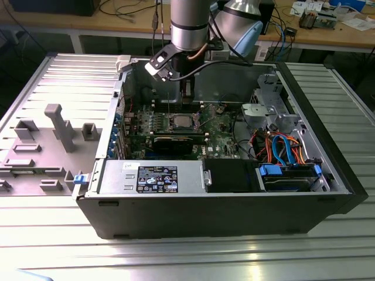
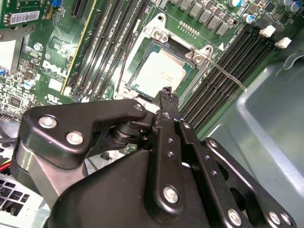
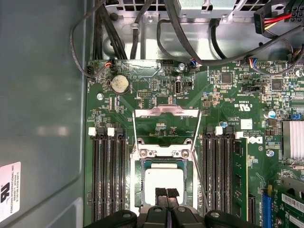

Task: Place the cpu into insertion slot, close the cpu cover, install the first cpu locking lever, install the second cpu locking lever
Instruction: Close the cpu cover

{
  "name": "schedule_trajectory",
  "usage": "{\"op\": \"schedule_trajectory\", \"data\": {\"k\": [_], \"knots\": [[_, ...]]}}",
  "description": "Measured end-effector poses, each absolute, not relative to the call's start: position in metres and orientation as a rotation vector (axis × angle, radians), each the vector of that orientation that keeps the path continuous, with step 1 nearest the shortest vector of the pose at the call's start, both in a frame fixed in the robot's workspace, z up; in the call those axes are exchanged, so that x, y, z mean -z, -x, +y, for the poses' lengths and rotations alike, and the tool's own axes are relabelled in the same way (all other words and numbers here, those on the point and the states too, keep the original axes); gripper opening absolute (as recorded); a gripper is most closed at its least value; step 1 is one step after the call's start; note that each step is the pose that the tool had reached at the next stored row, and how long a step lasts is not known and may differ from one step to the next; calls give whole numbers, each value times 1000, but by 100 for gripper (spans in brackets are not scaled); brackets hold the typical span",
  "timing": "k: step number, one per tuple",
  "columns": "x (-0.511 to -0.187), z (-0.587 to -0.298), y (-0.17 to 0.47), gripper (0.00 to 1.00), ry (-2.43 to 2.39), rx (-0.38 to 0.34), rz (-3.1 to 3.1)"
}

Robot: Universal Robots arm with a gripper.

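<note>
Closest in, my black jointed gripper has its tips pressed together on nothing, poised at the edge of the small square silver-grey cpu. That chip lies flat in the silver-framed insertion slot. The thin silver windowed cpu cover stands swung up, leaving the socket open to me.

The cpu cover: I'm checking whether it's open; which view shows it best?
The first wrist view: the cpu cover faces the camera, swung open off the cpu, whole frame visible. The second wrist view catches its hinged edge; in the exterior view it is small, below the arm.
</note>
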State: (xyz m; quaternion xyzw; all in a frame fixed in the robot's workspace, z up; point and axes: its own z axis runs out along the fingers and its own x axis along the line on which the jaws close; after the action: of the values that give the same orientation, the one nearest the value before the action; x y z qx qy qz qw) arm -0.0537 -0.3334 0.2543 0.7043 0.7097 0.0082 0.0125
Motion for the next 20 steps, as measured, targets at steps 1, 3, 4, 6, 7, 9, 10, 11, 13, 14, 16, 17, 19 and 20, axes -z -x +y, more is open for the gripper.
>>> {"op": "schedule_trajectory", "data": {"k": [1, 3, 4, 6, 7, 9, 10, 11, 13, 14, 16, 17, 19, 20], "knots": [[-255, -333, 54, 11, -2195, -26, 2212], [-255, -333, 54, 11, -2195, -25, 2212], [-256, -333, 54, 11, -2195, -25, 2212], [-256, -333, 54, 11, -2195, -26, 2212], [-257, -333, 54, 11, -2195, -25, 2212], [-258, -333, 54, 11, -2195, -26, 2212], [-258, -333, 54, 11, -2195, -26, 2212], [-259, -333, 54, 11, -2195, -25, 2212], [-259, -333, 54, 11, -2195, -25, 2212], [-260, -333, 54, 11, -2195, -26, 2212], [-260, -333, 54, 11, -2195, -25, 2212], [-260, -333, 54, 11, -2195, -25, 2212], [-260, -333, 54, 11, -2195, -26, 2212], [-261, -333, 54, 11, -2195, -25, 2212]]}}
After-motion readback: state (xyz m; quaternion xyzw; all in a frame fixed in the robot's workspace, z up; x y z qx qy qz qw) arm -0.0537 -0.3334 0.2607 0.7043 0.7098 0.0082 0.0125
